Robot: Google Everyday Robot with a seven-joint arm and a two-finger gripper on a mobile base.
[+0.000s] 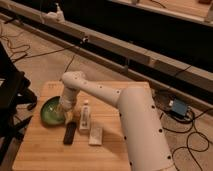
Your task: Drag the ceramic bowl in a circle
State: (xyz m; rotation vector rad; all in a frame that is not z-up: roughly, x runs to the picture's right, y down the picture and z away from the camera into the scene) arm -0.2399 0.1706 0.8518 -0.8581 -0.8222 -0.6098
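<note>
The ceramic bowl [50,111] sits near the far left corner of the wooden desk [47,156], and everything else is best placed from it. The gripper [65,110] reaches down onto the bowl's right-hand rim, with the white arm [127,117] folding over from the right of the bowl. That pose suits pushing or pulling the dish along the desk rather than lifting it. The gripper stands a little under half open, but whether it actually grips the rim cannot be told. Just right of the bowl lies a white tube [85,116]. A dark flat bar [70,133] and a pale packet [95,134] lie nearer the camera than the bowl. These neighbours probably limit the circle on that side. Beyond the bowl, the concrete floor carries loose cables [70,57]. A long low ledge [125,52] runs behind them, and a small blue box [178,107] lies far to the bowl's right.
</note>
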